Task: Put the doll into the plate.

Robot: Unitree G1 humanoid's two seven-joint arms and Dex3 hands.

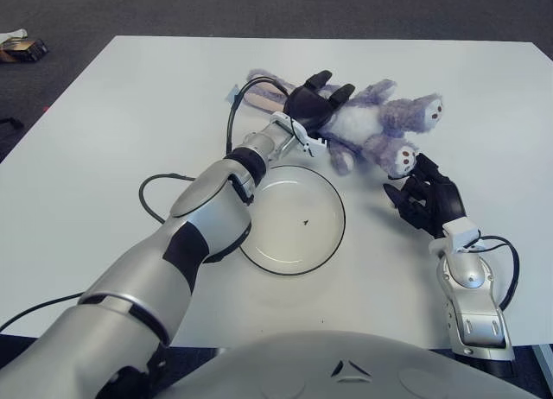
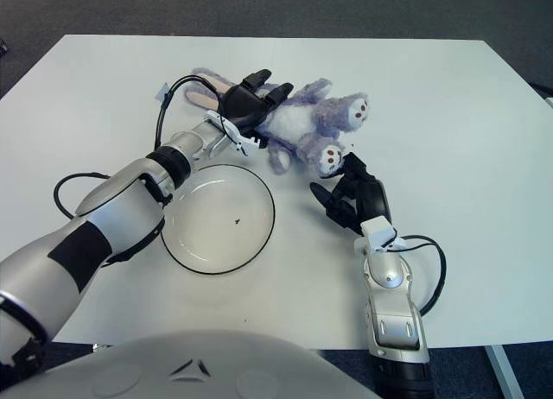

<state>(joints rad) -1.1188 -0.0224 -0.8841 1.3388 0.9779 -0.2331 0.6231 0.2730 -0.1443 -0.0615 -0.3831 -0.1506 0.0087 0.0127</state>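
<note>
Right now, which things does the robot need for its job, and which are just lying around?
For the job:
- doll, under the left hand
- plate
- right hand, just beside the doll's foot

Just lying about:
- small box on the floor, off the table

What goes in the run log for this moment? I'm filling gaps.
left robot hand: on doll, grasp unclear | right robot hand: beside doll's foot | plate: no doll inside | doll on table

Looks like an office or lab: a plain white table [image 1: 121,114] stands on dark grey carpet [image 1: 259,6], a small box [image 1: 22,47] lying on it.
</note>
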